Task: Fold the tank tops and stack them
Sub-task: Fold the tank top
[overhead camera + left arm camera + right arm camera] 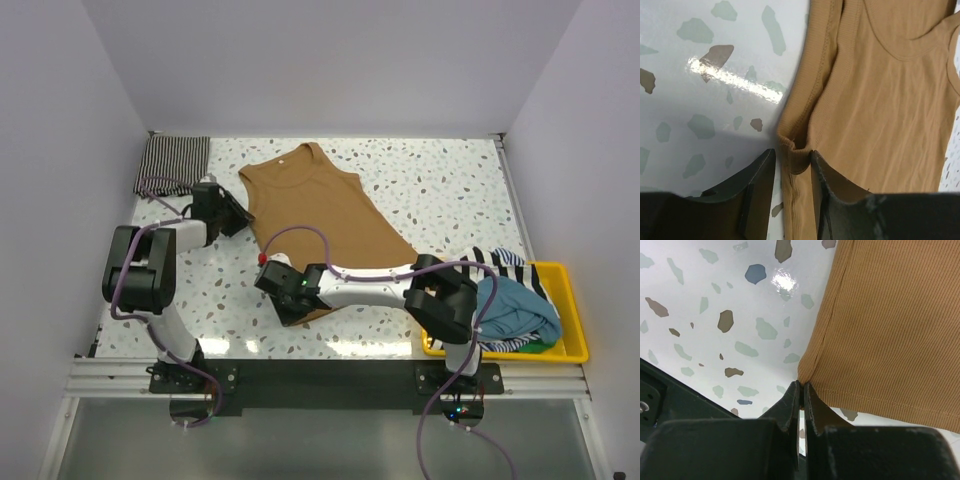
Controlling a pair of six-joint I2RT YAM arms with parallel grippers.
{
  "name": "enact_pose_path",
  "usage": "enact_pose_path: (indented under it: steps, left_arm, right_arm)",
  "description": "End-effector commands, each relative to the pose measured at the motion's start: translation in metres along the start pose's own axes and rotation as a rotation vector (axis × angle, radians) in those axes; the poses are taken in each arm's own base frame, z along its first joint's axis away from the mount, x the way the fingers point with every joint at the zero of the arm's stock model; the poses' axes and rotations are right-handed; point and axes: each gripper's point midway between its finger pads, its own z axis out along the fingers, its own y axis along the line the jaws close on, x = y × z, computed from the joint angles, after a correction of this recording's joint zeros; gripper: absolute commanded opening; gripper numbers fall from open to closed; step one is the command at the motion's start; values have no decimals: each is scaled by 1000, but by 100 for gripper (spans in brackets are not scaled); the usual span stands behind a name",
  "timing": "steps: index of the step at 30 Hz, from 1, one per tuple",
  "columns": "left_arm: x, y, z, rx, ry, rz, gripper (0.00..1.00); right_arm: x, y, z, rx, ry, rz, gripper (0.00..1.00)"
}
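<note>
The plain tan-brown tank top (320,210) lies spread flat on the speckled table, neck toward the far side. My left gripper (238,213) is at its left armhole edge. In the left wrist view the jaws (791,152) stand slightly apart around a puckered fold of the tan edge (880,100), with a sliver of table showing beside the left finger. My right gripper (296,310) is shut on the near-left hem corner; the right wrist view shows the jaws (801,384) pinching the tan cloth (890,315). The thin-striped tank top (172,162) lies folded at the far left.
A yellow bin (572,300) at the near right holds a teal top (515,305) and a broad-striped top (500,262). The right arm reaches across the near edge of the table. White walls close in the table on three sides.
</note>
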Motion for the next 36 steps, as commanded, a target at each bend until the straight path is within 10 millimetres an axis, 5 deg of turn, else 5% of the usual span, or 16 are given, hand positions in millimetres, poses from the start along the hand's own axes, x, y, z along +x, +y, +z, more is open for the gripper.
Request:
enact_pose_path:
  steps: [1,4,11,16,24,30,36]
  left_arm:
    - [-12,-6,8,21,-39,33,39]
    - [-9,-3,12,13,-30,32,35]
    - [-27,16,5,-132,-93,21,5]
    - [-56,39,-16,-292,-166,-7,0]
    - [-96,35,-43,-356,-240,15,0]
    - [-103,19,-37,-330,-219,42,0]
    - [-96,2,-28,-305,-196,73,0]
  right_arm:
    - [-13,10,-10,-13,-29,-17,0]
    - [-16,13,-11,-15,-34,-18,0]
    - [-19,35,-7,-45,-14,-51,0]
    - [-25,75,-10,-155,-7,-66,0]
    - [-40,112,-30,-298,-15,-80,0]
    - [-49,105,-43,-301,-45,-79,0]
    - [-49,76,-41,-265,-45,-33,0]
